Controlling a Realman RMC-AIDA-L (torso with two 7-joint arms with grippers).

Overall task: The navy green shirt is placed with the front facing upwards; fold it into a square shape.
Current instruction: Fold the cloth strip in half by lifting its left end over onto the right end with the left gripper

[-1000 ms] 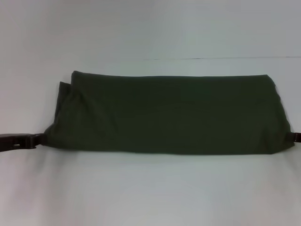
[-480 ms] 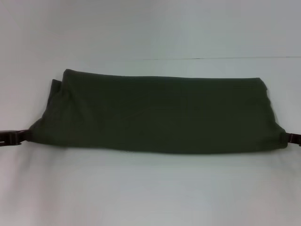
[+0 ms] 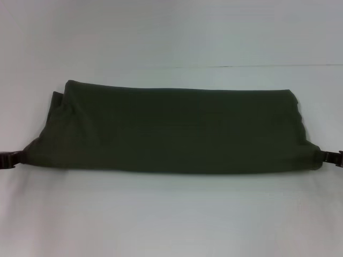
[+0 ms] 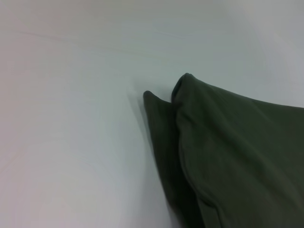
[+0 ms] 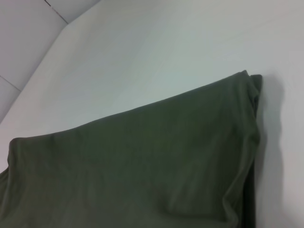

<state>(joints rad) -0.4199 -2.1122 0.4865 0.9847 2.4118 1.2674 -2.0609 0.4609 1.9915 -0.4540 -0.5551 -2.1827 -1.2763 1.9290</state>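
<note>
Head view: a dark green shirt (image 3: 171,131) lies on a white table (image 3: 171,219), folded into a long band running from side to side, plain fabric facing up, no lettering showing. At the band's left end a second layer of cloth peeks out behind the top layer. The left claw (image 3: 13,159) pokes in from the left edge of the picture, at table level, meeting the shirt's near left corner; the shirt stretches away from it toward the other arm. The right claw (image 3: 332,157) enters from the right edge and meets the shirt's near right corner in the same way. Each claw seems to pinch its corner, since the cloth tapers to a point at each one, but the fingertips are hidden by the fabric, so whether they are closed cannot be told for sure.

Left wrist view: only cloth and table. Two rounded, stacked corners of the shirt (image 4: 228,152) point out over the white surface, one layer set slightly back from the other. The claw itself is not visible here.

Right wrist view: a broad sheet of the shirt (image 5: 137,166) fills the picture's lower part, gently wrinkled, with a thin second layer showing along one edge. White table (image 5: 156,52) lies beyond it. No fingers visible.
</note>
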